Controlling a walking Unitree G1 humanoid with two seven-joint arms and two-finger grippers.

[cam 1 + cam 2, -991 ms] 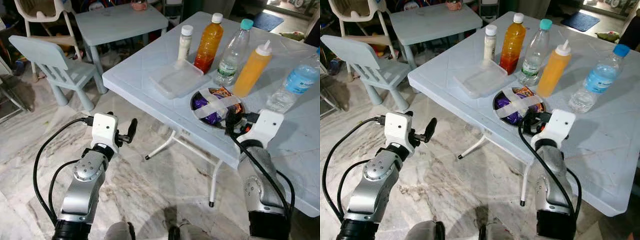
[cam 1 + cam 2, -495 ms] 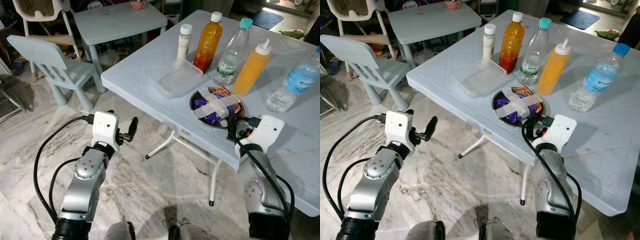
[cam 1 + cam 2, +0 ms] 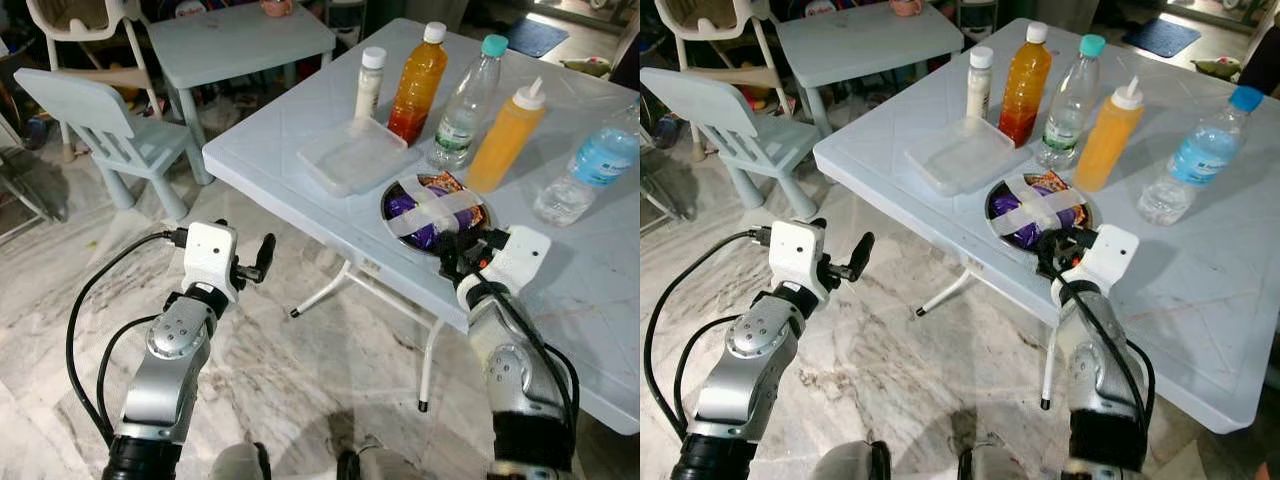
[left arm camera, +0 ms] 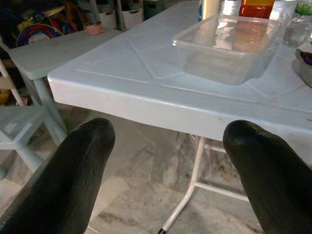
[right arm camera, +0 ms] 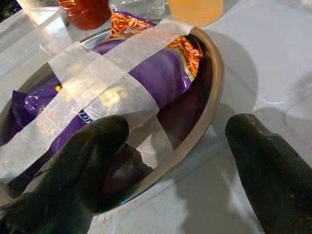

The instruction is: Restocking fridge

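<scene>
A metal bowl [image 3: 478, 205] of purple and orange snack packets [image 5: 146, 83], taped over with white strips, sits near the front edge of the pale blue table [image 3: 290, 130]. My right gripper [image 3: 452, 250] is open at the bowl's near rim, one finger [image 5: 97, 156] over the rim, the other [image 5: 273, 165] outside on the tabletop. Behind the bowl stand a clear lidded box [image 3: 352, 157], a small white bottle [image 3: 369, 82], an orange juice bottle [image 3: 416, 86], a clear bottle [image 3: 462, 102], an orange squeeze bottle [image 3: 505, 138] and a water bottle [image 3: 590, 165]. My left gripper [image 3: 263, 258] hangs open over the floor, left of the table.
A pale blue child's chair [image 3: 105, 135] and a small table [image 3: 240, 45] stand at the back left on the marble floor [image 3: 300, 380]. The table's white folding legs [image 3: 340, 290] are under its near edge.
My right gripper has moved down a little at the bowl's rim. The left arm has stayed put.
</scene>
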